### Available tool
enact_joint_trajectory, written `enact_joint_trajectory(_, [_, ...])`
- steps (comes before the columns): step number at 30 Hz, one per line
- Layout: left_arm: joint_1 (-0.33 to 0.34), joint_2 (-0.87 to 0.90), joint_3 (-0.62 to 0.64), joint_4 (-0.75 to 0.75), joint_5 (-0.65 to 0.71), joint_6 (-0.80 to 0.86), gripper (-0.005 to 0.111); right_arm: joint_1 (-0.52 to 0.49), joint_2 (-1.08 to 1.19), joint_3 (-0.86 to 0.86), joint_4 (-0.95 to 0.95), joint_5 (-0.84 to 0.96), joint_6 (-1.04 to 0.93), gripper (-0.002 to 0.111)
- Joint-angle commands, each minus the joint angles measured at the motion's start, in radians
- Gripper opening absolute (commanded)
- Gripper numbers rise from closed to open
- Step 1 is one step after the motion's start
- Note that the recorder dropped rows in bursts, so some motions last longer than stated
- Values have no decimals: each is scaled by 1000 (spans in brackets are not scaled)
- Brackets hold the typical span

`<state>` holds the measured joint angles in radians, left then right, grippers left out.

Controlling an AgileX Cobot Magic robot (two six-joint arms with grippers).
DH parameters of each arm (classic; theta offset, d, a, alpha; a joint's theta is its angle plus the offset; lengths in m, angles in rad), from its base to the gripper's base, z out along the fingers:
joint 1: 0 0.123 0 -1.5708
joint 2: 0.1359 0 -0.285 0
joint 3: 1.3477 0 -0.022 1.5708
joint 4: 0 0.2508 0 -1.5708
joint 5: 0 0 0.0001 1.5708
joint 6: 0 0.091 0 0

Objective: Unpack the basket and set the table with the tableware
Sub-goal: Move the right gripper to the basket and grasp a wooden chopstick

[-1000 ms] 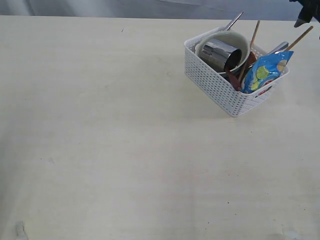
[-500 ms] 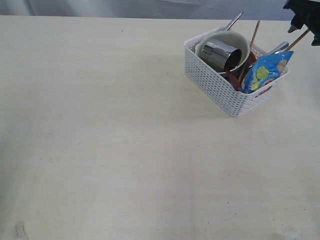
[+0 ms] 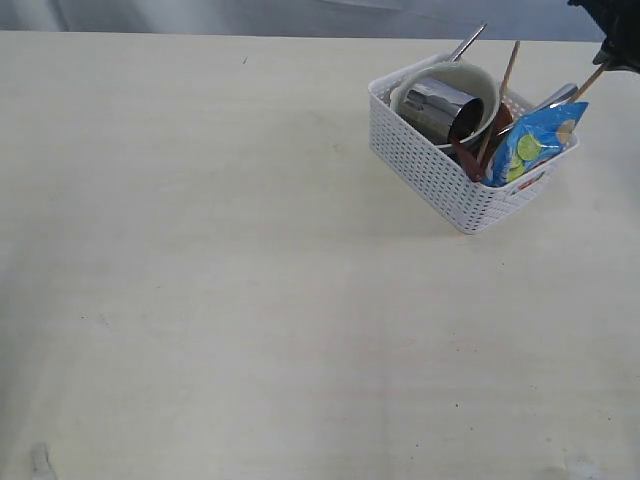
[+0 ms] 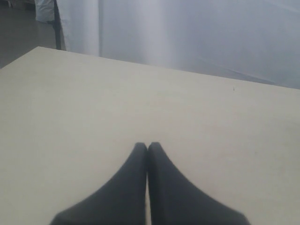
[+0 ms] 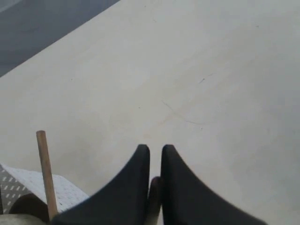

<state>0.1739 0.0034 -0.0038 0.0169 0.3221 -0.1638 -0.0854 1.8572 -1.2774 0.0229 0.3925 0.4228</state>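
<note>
Since a second ago, the right gripper [image 3: 608,58] has been brought down from the upper right corner of the exterior view onto the tip of one chopstick [image 3: 586,84], and its jaws have been drawn in from wide to nearly together. In the right wrist view a thin brown rod is seen pinched between the dark fingers [image 5: 133,183], so the chopstick is taken as gripped.

Most of the exterior view is filled by the table [image 3: 200,260]. The basket [image 3: 430,170] is set cornerwise on it, toward the far right. Inside the basket a bowl [image 3: 482,78] is propped on edge, and a cup [image 3: 440,108] is laid on its side within it, mouth toward the right. A blue packet [image 3: 530,145] is leaned against the near right wall, just beside a spoon [image 3: 468,160]. The held chopstick is slanted out over the right rim; a second chopstick [image 3: 510,62] is stood steeply at the right of the bowl. Two steel handles [image 3: 468,42] are poked out past the far rim.

The left gripper [image 4: 147,149] is seen only in its wrist view, held over bare table with its jaws pressed together on nothing.
</note>
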Motion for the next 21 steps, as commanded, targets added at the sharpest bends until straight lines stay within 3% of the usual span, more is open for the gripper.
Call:
enact_joint_trajectory(1, [3,-3,4,-3,-3,2,0,-3,2,-1,-23,-1,-16,0])
enact_joint_trajectory(21, [3,-3,4,-3,-3,2,0,-3,-147,-1,-23,-170,-22,0])
